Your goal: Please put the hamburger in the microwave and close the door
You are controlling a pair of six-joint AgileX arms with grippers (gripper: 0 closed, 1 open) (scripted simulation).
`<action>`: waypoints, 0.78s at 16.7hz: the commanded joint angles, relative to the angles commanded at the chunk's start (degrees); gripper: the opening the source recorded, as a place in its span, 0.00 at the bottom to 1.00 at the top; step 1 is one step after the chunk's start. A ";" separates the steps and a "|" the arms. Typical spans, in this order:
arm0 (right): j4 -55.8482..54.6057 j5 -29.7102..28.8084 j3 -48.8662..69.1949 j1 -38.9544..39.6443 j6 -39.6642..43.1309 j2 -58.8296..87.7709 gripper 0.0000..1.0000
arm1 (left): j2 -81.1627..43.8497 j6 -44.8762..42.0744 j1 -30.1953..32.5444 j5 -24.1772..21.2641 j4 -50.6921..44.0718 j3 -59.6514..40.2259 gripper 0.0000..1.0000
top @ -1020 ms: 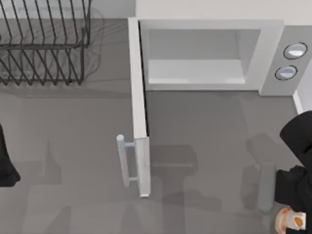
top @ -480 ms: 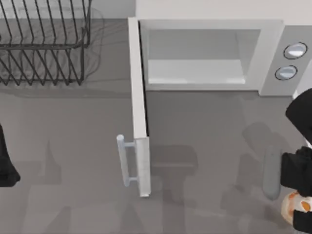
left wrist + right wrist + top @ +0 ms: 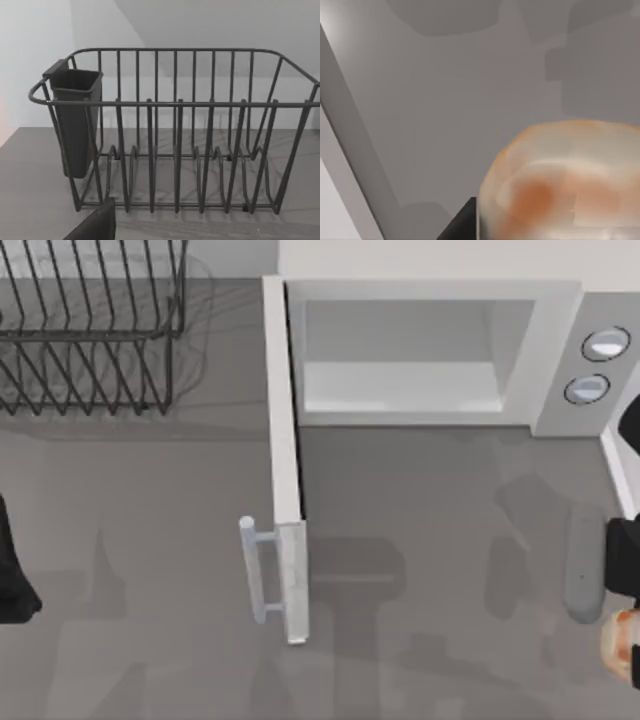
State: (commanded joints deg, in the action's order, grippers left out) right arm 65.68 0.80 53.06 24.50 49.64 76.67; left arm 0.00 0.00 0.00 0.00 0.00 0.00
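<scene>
Grey tabletop carries everything, and the microwave is the landmark for the rest. White and boxy, it stands along the far edge with its pale cavity open toward the table and two silver-rimmed knobs on the grey panel at its right side. The door is swung fully out, standing roughly square to the cavity mouth and hinged at the microwave's left corner; its pale bar handle sits on the face turned away from the cavity, near the door's free end.

Left of the microwave, past the hinge, a dark wire dish rack stands by the far edge; the left wrist view faces it and shows a dark cutlery cup hung on one end.

Well left of the door's free end, the left arm is parked at the table's left edge; whether its pincer is open I cannot tell.

In front of the microwave's knob panel, at the table's right edge, the right gripper has its fingers closed on the hamburger, raised off the tabletop. In the right wrist view the hamburger, cream with orange patches, sits close up against a dark finger, outside the cavity.
</scene>
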 joint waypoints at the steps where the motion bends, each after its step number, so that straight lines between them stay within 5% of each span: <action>1: 0.00 0.00 0.00 0.00 0.00 0.00 0.00 | 0.00 0.00 0.00 0.00 0.00 0.00 1.00; 7: -5.77 -2.62 2.61 1.13 -4.16 4.30 0.00 | 0.00 0.00 0.00 0.00 0.00 0.00 1.00; 13: -30.27 -11.84 8.64 4.21 -20.13 20.47 0.00 | 0.00 0.00 0.00 0.00 0.00 0.00 1.00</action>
State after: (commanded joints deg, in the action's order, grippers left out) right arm 35.41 -11.04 61.70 28.72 29.51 97.15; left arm 0.00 0.00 0.00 0.00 0.00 0.00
